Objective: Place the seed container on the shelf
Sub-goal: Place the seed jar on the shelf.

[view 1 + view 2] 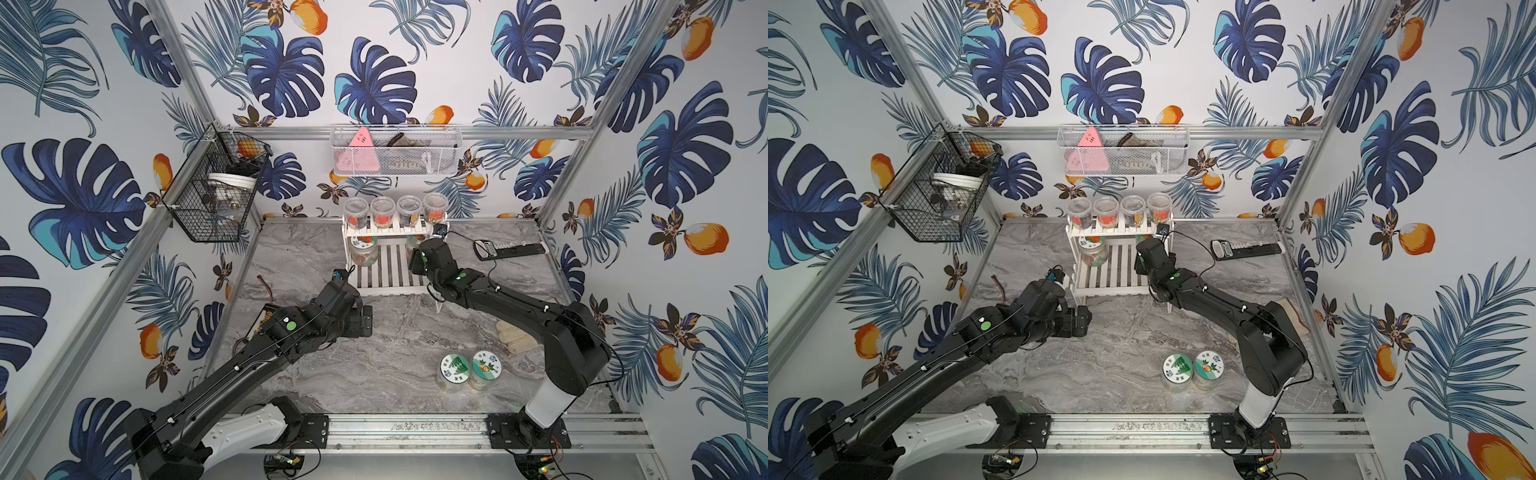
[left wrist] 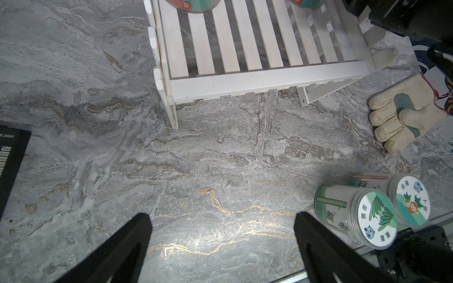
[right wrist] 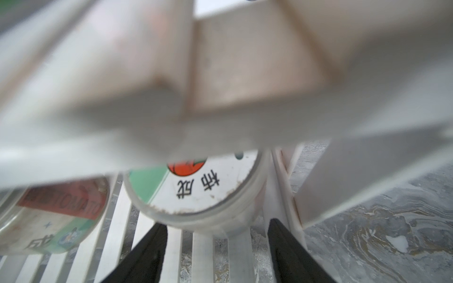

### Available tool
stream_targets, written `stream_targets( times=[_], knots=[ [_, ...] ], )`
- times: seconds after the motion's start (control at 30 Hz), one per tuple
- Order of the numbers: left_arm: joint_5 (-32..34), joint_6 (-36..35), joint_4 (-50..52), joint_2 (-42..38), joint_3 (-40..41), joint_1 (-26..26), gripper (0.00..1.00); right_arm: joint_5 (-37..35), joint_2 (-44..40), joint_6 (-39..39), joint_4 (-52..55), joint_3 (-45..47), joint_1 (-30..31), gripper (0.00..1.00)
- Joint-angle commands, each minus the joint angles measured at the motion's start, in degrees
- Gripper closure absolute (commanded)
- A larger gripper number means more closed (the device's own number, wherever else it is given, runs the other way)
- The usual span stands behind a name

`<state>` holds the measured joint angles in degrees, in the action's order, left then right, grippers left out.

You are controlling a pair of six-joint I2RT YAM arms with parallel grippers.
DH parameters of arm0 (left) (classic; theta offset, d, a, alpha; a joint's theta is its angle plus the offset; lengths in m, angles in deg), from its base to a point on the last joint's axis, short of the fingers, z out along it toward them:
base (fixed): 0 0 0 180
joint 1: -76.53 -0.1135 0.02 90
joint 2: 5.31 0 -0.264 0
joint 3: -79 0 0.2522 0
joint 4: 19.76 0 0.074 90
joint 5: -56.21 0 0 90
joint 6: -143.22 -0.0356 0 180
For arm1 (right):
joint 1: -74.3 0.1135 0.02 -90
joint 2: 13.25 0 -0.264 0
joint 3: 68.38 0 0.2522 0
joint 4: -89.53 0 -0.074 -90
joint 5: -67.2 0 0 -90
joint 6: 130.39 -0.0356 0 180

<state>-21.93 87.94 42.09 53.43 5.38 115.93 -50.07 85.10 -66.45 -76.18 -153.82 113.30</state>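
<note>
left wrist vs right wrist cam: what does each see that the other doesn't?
Left wrist only: the open left gripper, a leaf-lid seed container and an orange-fruit-lid seed container on the marble tabletop, a work glove.
Right wrist only: the right gripper flanking a tomato-lid seed container, grip unclear; the TOMATO-labelled container beside it; the shelf's upper boards, blurred.
Both: the shelf's lower slatted tier, the tabletop; the left wrist catches only the lower bodies of the two shelved containers.
</note>
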Motion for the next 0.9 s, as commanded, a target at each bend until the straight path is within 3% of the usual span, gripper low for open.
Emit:
stream_targets(
  times=[0.0,0.37,0.63,0.87],
  knots=[
    [-0.19,-0.35,-0.37,0.14,-0.17,-0.11,0.01,0.76,-0.78,0.76,-1.55,0.34,0.02,0.30],
    [-1.37,-0.18,-0.66,0.16,-0.17,-0.10,0.01,1.34,-2.97,1.06,-0.99,1.38,0.02,0.28],
    [-2.79,-1.58,-1.15,-1.06,-0.13,-0.10,0.01,12.74,-8.00,2.89,1.48,3.09,0.02,0.17],
    [-6.94,-3.84,-2.63,-1.87,-0.13,-0.11,0.01,18.39,-19.75,3.54,3.63,12.32,0.02,0.13]
  ],
)
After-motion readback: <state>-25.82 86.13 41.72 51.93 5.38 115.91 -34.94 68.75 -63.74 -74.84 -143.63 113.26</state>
